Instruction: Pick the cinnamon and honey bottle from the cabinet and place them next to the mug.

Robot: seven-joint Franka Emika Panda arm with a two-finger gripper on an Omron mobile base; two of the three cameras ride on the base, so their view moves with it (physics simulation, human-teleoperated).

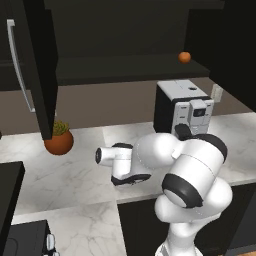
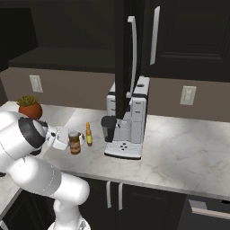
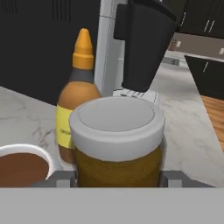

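Cinnamon (image 3: pixel 117 144) is sitting right up against the lens in the hand view, pale lid on top and brown contents below, taking up the lower middle of the frame. Grey finger tips (image 3: pixel 177 178) of the end effector (image 3: pixel 117 180) are poking out at both sides of the jar, so it's looking like the jar is sitting between them, held at roughly medium width. Can't really tell whether the jar is resting on the table (image 2: pixel 179 148) or hanging just above it.

Just behind the jar, to its left in that frame, the honey bottle (image 3: pixel 78 96) is standing upright with its orange pointed cap. In the lower left corner the mug (image 3: pixel 22 164) is peeking in, white rim and dark brown inside, right beside the jar.

In the right base view, all three are clustering at centre left: cinnamon (image 2: pixel 74 143) at the end effector (image 2: pixel 72 143), honey bottle (image 2: pixel 89 134) just to its right, mug rim (image 2: pixel 80 134) between them. A coffee machine (image 2: pixel 128 123) is standing to the right of them, and a plant pot (image 2: pixel 30 108) is sitting at the far left.

In the left base view, the cabinet (image 1: pixel 125 45) is hanging open across the top, with a small orange fruit (image 1: pixel 184 57) on its shelf at the upper right.
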